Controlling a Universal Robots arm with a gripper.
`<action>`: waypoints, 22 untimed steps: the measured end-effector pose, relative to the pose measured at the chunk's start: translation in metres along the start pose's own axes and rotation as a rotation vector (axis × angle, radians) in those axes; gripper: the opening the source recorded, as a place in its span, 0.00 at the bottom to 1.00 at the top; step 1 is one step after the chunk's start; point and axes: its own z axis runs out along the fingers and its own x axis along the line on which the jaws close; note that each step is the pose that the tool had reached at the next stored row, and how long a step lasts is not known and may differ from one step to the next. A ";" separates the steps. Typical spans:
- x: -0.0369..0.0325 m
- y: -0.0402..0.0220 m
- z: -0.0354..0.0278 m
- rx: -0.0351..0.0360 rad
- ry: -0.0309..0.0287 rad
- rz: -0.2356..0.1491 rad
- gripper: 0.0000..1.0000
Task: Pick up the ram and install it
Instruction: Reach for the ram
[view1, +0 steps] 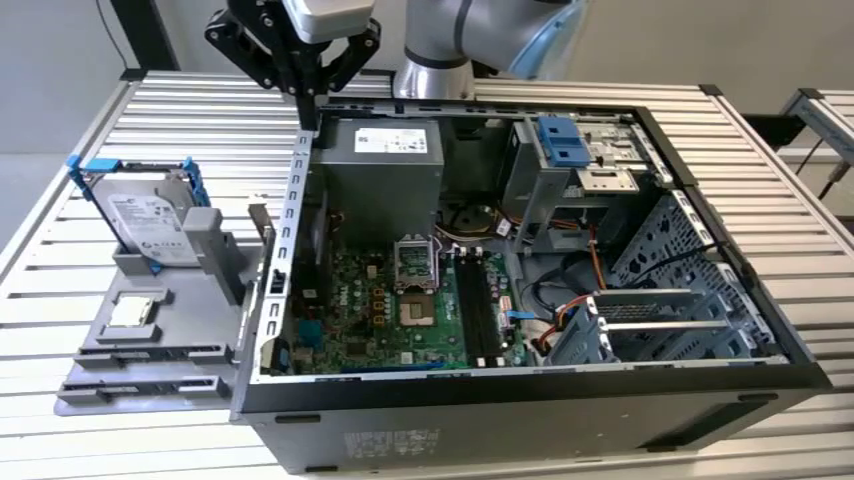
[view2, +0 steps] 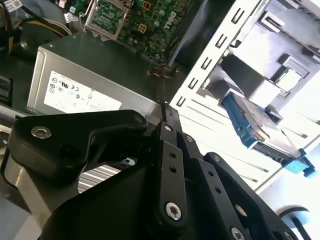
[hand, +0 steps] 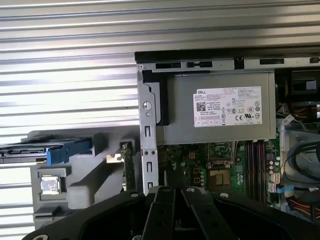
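Jaws of the gripper (view1: 311, 100) are brought together with no visible gap and nothing clamped between them. In the second wrist view the fingertips (view2: 169, 114) meet in one narrow point. The gripper hangs over the far corner of the open computer case (view1: 534, 378), above the top edge of its side wall and next to the power supply (view1: 380, 165). The ram (view1: 266, 240) is outside the case, standing on its long edge in the grey fixture (view1: 147, 350). It sits just beside the case wall, between that wall and the hard drive (view1: 134, 210) in its blue frame. In the first wrist view the ram (hand: 129, 167) shows as a thin green strip seen edge-on. It is well apart from the gripper and untouched. The black memory slots (view1: 474, 300) on the motherboard appear unoccupied, so the pick-up is judged not yet begun. Handling assessment: the ram is expected to be very light and stiff, but thin and fragile, and it is likely to crack or flex if squeezed hard or twisted. The exposed upper long edge is the accessible part. A grip across the two flat faces, near the middle of its length, should keep it balanced and upright. The lower contact edge seated in the fixture should be left untouched. The smooth faces may slip under a light grip.
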 end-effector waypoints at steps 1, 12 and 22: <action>0.0030 -0.0002 -0.0001 0.0000 0.0000 0.000 0.00; 0.0317 -0.0020 -0.0007 0.0001 0.0000 0.001 0.00; 0.0570 -0.0039 -0.0013 0.0001 -0.0001 0.004 0.00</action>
